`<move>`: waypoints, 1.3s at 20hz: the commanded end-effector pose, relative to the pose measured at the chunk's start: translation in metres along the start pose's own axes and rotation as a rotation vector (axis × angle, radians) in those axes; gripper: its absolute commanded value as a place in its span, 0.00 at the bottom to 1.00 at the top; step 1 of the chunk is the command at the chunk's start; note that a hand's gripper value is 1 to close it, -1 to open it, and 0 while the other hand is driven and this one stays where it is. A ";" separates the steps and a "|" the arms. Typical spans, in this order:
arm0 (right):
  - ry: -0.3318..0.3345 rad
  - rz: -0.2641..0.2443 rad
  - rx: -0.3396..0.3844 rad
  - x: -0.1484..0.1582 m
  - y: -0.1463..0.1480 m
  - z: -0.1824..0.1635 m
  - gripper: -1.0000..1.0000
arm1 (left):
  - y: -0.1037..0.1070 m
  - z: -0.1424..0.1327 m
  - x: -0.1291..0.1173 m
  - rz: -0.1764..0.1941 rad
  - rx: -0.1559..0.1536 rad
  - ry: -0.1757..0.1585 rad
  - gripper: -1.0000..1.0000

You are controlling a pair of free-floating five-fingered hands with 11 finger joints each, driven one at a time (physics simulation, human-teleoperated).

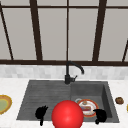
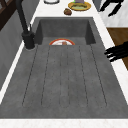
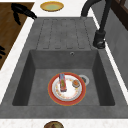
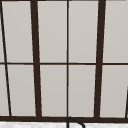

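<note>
Two black hands, left and right, hover with relaxed, empty fingers beside the red-rimmed round plate in the grey sink basin; a careless sweep could, I judge, tip its small food items.

Two matte black hands, left hand and right hand, human-shaped with slender tapering fingers; no arms, cables, screws or markings visible.
</note>
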 end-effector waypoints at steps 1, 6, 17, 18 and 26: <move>0.000 0.000 0.000 0.000 0.000 0.000 0.50 | -0.003 -0.027 -0.003 0.073 0.008 0.003 0.00; 0.001 -0.001 -0.001 0.000 0.000 0.000 0.50 | -0.027 -0.050 -0.011 0.043 -0.014 -0.059 0.00; 0.001 -0.003 -0.002 0.000 0.000 0.000 0.50 | -0.017 -0.108 -0.055 0.063 -0.038 0.006 0.00; 0.001 -0.003 -0.002 0.000 0.000 0.000 0.50 | -0.015 -0.113 -0.059 0.064 -0.041 0.007 0.00; 0.001 -0.003 -0.002 0.000 0.000 0.000 0.50 | 0.008 -0.151 -0.091 0.087 -0.055 0.013 0.00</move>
